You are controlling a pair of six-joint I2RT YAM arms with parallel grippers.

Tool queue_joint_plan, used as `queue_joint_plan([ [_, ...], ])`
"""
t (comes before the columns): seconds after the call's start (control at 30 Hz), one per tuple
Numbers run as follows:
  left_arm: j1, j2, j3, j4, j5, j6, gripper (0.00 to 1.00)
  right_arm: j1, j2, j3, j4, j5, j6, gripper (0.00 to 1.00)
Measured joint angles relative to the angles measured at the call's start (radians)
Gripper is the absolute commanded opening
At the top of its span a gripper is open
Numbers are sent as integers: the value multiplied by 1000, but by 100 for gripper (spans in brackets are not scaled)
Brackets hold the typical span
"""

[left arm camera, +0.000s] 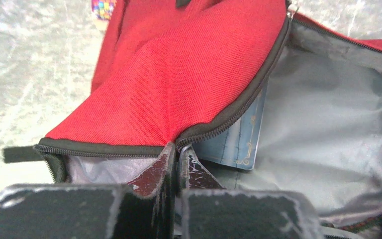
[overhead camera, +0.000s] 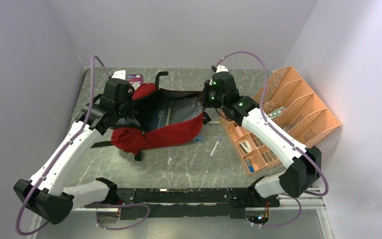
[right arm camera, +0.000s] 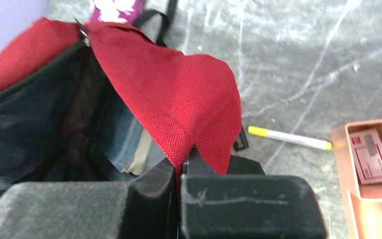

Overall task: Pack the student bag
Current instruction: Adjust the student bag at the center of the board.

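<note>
The student bag (overhead camera: 154,134), dark red with black straps and grey lining, lies unzipped in the middle of the table. A blue book (overhead camera: 158,118) sits inside it; it shows in the left wrist view (left arm camera: 241,142) and the right wrist view (right arm camera: 122,137). My left gripper (overhead camera: 129,107) is shut on the bag's zipper edge (left arm camera: 179,142) at its left side. My right gripper (overhead camera: 206,97) is shut on the bag's red fabric (right arm camera: 194,114) at its right side. Both hold the opening spread apart.
An orange desk organiser (overhead camera: 288,117) stands at the right with small items in its front tray (right arm camera: 373,154). A white pen with a yellow cap (right arm camera: 288,138) and a blue-tipped pen (overhead camera: 215,148) lie between bag and organiser. A colourful packet (overhead camera: 134,78) lies behind the bag.
</note>
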State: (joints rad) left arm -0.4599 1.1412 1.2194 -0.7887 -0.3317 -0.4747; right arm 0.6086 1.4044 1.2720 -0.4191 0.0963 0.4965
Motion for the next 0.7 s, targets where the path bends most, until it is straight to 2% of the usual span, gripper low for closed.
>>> queue_joint_plan([
  [0.27, 0, -4, 134, -95, -108, 18, 5, 6, 43, 184, -19, -88, -27, 0],
  [0.7, 0, -61, 147, -253, -324, 64, 5, 149, 366, 310, -12, -193, -38, 0],
])
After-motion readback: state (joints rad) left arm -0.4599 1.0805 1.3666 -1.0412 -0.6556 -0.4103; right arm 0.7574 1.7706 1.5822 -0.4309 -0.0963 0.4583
